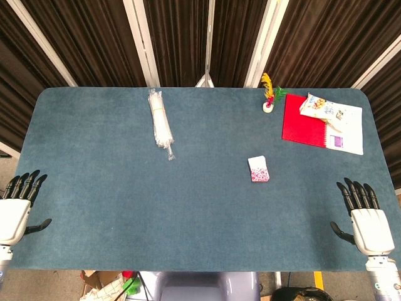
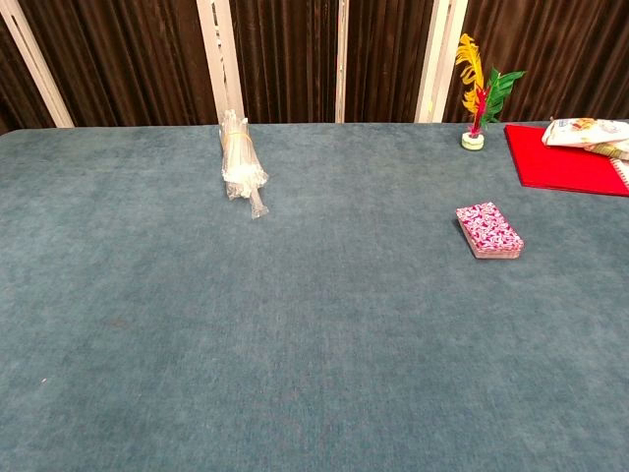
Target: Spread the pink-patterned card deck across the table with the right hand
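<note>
Nearest us, both hands sit at the table's near edge: right hand palm down, fingers apart, holding nothing; left hand the same at the opposite corner. Neither shows in the chest view. Further in, right of centre, the pink-patterned card deck lies flat as a squared stack, well apart from either hand. We judge it light, with stiff but slick cards that slide over each other easily, while the cloth-like table should drag the bottom card. No pinch needed: we'd lay the right fingers flat on top and sweep sideways. Far side: a clear plastic bundle, a red notebook, a small feather ornament.
</note>
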Tool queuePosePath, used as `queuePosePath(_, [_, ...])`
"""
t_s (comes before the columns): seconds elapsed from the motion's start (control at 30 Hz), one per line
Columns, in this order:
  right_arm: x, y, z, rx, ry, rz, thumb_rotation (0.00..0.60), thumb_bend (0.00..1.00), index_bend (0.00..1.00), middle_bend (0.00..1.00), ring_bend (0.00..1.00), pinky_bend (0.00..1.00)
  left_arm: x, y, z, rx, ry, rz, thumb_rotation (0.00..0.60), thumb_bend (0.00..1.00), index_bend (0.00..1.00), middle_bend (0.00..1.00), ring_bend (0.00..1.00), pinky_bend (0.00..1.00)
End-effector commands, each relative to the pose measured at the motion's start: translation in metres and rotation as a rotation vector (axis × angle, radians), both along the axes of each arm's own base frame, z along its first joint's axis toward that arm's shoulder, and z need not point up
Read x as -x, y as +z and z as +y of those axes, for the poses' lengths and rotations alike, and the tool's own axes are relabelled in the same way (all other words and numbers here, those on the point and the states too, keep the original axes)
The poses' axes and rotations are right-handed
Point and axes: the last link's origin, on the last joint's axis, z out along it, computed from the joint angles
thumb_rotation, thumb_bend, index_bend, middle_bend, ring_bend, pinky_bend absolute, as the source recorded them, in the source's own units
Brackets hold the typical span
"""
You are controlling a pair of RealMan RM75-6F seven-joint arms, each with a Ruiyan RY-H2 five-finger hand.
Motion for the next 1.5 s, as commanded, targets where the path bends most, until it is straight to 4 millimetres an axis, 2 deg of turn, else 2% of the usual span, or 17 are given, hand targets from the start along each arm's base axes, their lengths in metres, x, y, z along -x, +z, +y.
queuePosePath(0.03, [0.0, 0.0, 0.0, 0.0, 0.001, -0.001, 0.6, 0.26, 0.0, 0.0, 0.0, 0.0, 0.0, 0.0, 0.0, 0.0, 0.001, -0.001, 0.6, 0.0, 0.0, 0.0, 0.0, 0.0])
queuePosePath(0.47, [-0.006, -0.001, -0.006, -0.009, 0.0, -0.041, 0.6, 0.26, 0.0, 0.0, 0.0, 0.0, 0.0, 0.001, 0.0, 0.0, 0.0, -0.013, 0.6, 0.0, 0.0, 0.0, 0.0, 0.0])
queuePosePath(0.57, [-0.011, -0.001, -0.015, -0.014, 0.003, -0.037, 0.6, 0.26, 0.0, 0.0, 0.0, 0.0, 0.0, 0.001, 0.001, 0.001, 0.005, -0.019, 0.6, 0.0, 0.0, 0.0, 0.0, 0.0])
queuePosePath(0.8, [-0.035, -0.009, -0.057, -0.058, 0.028, 0.025, 0.6, 0.26, 0.0, 0.0, 0.0, 0.0, 0.001, 0.004, 0.002, -0.003, 0.014, -0.035, 0.6, 0.0, 0.0, 0.0, 0.0, 0.0])
queuePosePath(0.93, [-0.06, -0.022, -0.092, -0.118, 0.039, 0.053, 0.6, 0.26, 0.0, 0.0, 0.0, 0.0, 0.0, 0.003, 0.003, 0.004, 0.013, -0.039, 0.6, 0.0, 0.0, 0.0, 0.0, 0.0])
queuePosePath(1.17, [-0.09, -0.055, -0.135, -0.224, 0.02, 0.096, 0.6, 0.26, 0.0, 0.0, 0.0, 0.0, 0.002, 0.007, 0.004, 0.004, 0.023, -0.059, 0.6, 0.0, 0.0, 0.0, 0.0, 0.0])
queuePosePath(1.5, [-0.108, -0.112, -0.173, -0.348, -0.047, 0.132, 0.6, 0.26, 0.0, 0.0, 0.0, 0.0, 0.001, 0.007, 0.004, 0.025, 0.026, -0.067, 0.6, 0.0, 0.0, 0.0, 0.0, 0.0])
